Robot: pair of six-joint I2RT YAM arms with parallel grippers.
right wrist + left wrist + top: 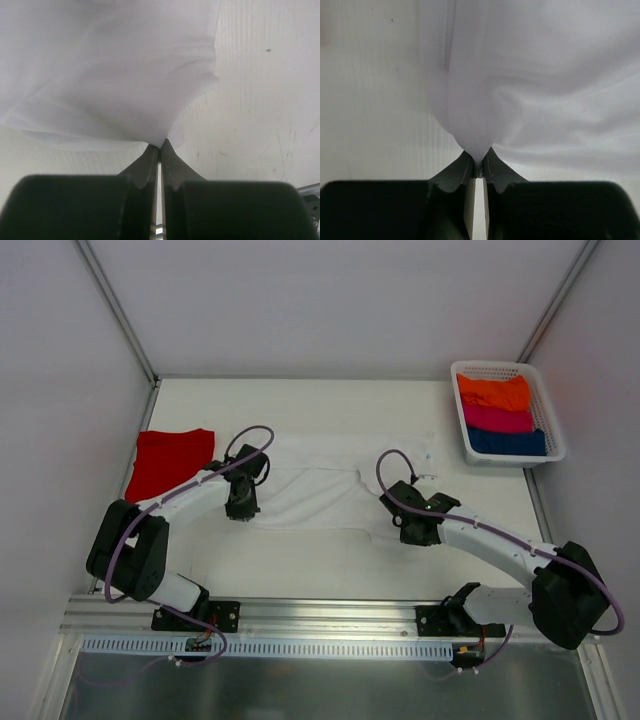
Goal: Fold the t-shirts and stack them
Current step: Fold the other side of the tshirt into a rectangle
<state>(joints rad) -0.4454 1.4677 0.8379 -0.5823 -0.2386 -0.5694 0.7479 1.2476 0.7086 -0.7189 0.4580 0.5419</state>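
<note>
A large thin white t-shirt [330, 485] lies spread across the middle of the table. My left gripper [243, 510] is shut on its near left edge; in the left wrist view the white cloth [520, 90] bunches to a point pinched between the fingertips [478, 162]. My right gripper [412, 532] is shut on the near right edge, where the cloth [110, 75] is drawn into the closed tips [160, 145]. A bright red t-shirt [172, 460] lies folded flat at the left side of the table.
A white basket [506, 455] at the back right holds folded orange, pink and blue garments. White walls and metal frame posts enclose the table on three sides. A metal rail [320, 615] runs along the near edge by the arm bases.
</note>
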